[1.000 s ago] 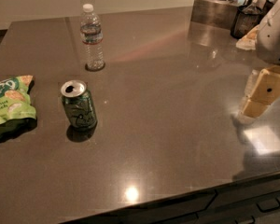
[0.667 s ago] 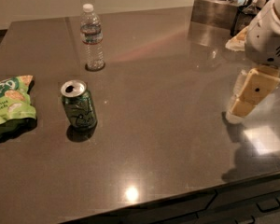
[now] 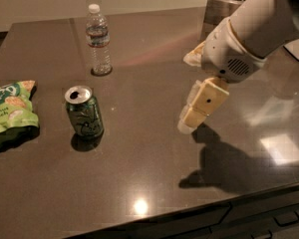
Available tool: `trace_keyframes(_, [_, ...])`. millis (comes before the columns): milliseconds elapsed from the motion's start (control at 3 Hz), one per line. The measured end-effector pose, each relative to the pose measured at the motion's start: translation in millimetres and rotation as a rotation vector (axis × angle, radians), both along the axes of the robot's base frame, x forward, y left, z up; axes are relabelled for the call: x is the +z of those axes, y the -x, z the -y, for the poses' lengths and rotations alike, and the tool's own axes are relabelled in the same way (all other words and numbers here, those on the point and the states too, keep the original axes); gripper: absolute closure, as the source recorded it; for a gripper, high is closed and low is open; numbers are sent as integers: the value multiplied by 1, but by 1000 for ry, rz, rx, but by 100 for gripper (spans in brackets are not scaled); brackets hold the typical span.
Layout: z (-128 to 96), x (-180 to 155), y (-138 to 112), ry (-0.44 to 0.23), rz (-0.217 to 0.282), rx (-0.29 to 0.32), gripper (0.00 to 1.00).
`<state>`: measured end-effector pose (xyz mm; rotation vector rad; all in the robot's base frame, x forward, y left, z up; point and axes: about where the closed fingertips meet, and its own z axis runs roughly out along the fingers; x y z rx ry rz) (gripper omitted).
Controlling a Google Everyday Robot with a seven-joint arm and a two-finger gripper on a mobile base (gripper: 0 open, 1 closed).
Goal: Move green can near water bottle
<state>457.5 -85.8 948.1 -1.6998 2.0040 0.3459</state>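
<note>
The green can (image 3: 84, 112) stands upright on the dark table (image 3: 139, 173), left of centre, with its silver top open. The water bottle (image 3: 98, 40) stands upright farther back, behind and slightly right of the can, well apart from it. My gripper (image 3: 188, 121) hangs from the white arm (image 3: 249, 29) that reaches in from the upper right. It hovers well above the table, to the right of the can with a clear gap between them, and holds nothing.
A light-green snack bag (image 3: 10, 113) lies at the left edge, close to the can. A metal container (image 3: 224, 6) stands at the back right. The table's front edge runs along the bottom, with drawers below.
The arm and gripper have moved left from the right edge toward the middle of the table, closer to the can. The can, bottle and bag have not moved.
</note>
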Motion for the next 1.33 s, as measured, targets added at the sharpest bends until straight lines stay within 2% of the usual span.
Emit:
trace_keyframes(333, [-43,-3,-6,-129,-5,13,0])
trace_keyframes(667, [-101,-5,-9,-276,61,47,0])
trace_keyframes(1000, [-136,-7,-14,-368,126,67,0])
trace_keyframes(1333, [-171,-20,-18,-431,142,95,0])
